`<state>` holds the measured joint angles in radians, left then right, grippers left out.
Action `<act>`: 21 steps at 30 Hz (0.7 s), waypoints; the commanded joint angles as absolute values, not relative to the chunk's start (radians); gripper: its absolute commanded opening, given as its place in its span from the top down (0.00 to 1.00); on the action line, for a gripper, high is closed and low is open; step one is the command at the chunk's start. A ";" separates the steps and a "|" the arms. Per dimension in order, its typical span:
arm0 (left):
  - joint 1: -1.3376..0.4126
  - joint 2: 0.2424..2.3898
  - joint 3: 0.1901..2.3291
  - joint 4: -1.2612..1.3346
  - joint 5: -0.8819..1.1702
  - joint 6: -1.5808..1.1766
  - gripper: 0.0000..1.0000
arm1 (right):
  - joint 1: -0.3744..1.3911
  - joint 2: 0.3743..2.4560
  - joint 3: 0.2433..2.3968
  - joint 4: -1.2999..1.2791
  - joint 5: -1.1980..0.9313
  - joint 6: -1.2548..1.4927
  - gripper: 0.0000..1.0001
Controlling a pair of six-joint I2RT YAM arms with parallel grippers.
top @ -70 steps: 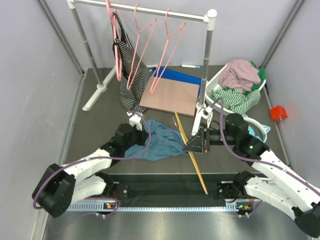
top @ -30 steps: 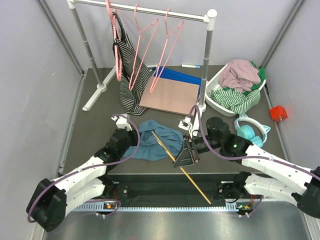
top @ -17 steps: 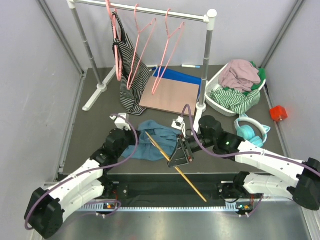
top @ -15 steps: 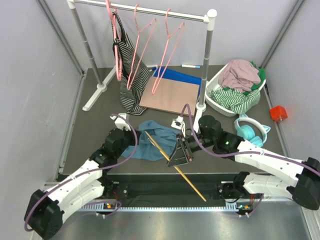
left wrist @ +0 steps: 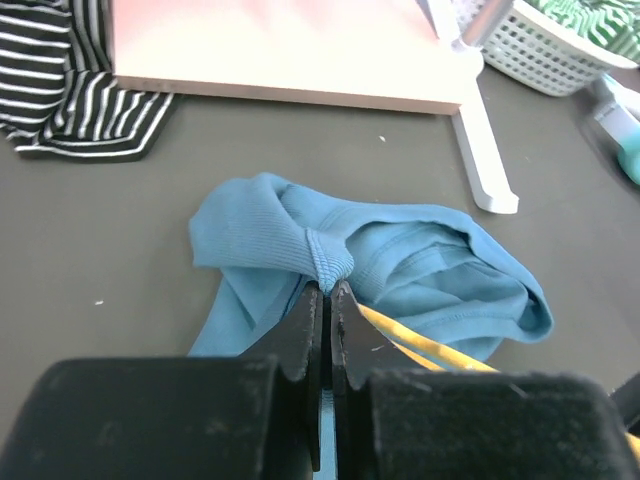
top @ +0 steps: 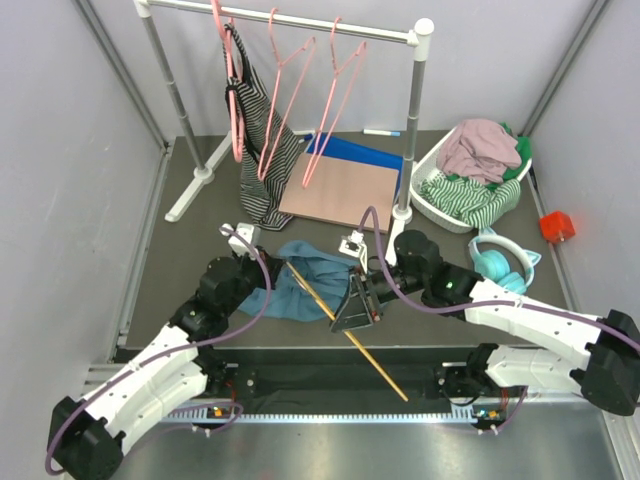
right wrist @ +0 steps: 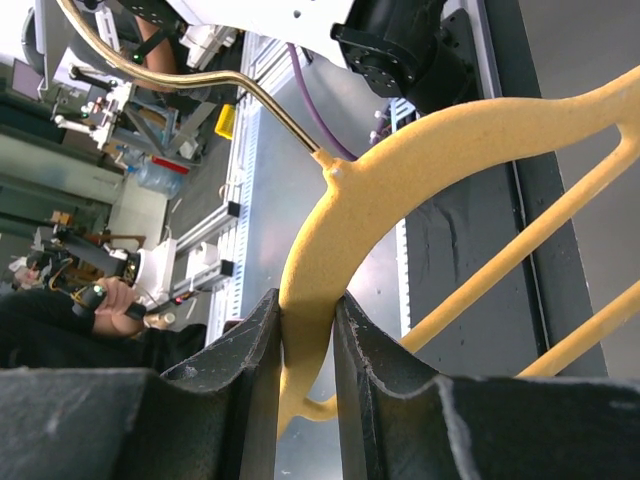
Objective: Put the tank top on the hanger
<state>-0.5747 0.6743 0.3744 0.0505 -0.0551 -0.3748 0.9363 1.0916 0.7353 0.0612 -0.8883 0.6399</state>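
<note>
Tank top (top: 318,276): teal-blue, crumpled in a loose heap on the dark table (top: 190,250), between the two arms and near the front of the pink-brown board (top: 345,190).
Tank top, left wrist view (left wrist: 420,260): one ribbed edge is gathered into a small bunch and lifted a little at the fingertips; the rest lies on the table.
Left gripper (left wrist: 325,293): fingers closed together, pinching that bunched edge. In the top view it (top: 255,283) is at the left side of the heap.
Hanger (top: 385,352): yellow-orange, held tilted. Its long bar runs diagonally from the tank top toward the near edge of the table.
Hanger, far end: it meets the fabric; in the left wrist view yellow bars (left wrist: 425,348) pass over the cloth from the fingertips toward the lower right, but I cannot tell if their end is inside an opening.
Right gripper (top: 358,305): fingers clamped on the hanger.
Right wrist view: the two fingers (right wrist: 250,350) squeeze the hanger's curved shoulder (right wrist: 310,240) just below where the metal hook (right wrist: 180,70) enters the plastic.
Clothes rack (top: 415,40): stands behind, with thin pink hangers (top: 335,95) and a striped garment (top: 262,140).
Basket (top: 430,195): white, at the right, full of clothes.
</note>
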 commanded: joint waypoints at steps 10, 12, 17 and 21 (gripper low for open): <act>-0.572 0.609 0.433 0.130 0.238 -0.287 1.00 | 0.956 1.118 0.747 0.230 -0.925 0.652 1.00; -0.571 0.604 0.442 0.126 0.267 -0.287 1.00 | 0.954 1.123 0.747 0.235 -0.925 0.646 1.00; -0.572 0.580 0.472 0.115 0.314 -0.307 1.00 | 0.956 1.129 0.746 0.235 -0.925 0.632 1.00; -0.572 0.555 0.483 0.127 0.374 -0.325 1.00 | 0.956 1.129 0.747 0.236 -0.923 0.623 1.00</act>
<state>-0.5716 0.5865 0.4309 0.0593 0.2821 -0.3103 0.9405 1.1286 0.7338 0.1577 -0.9062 0.6544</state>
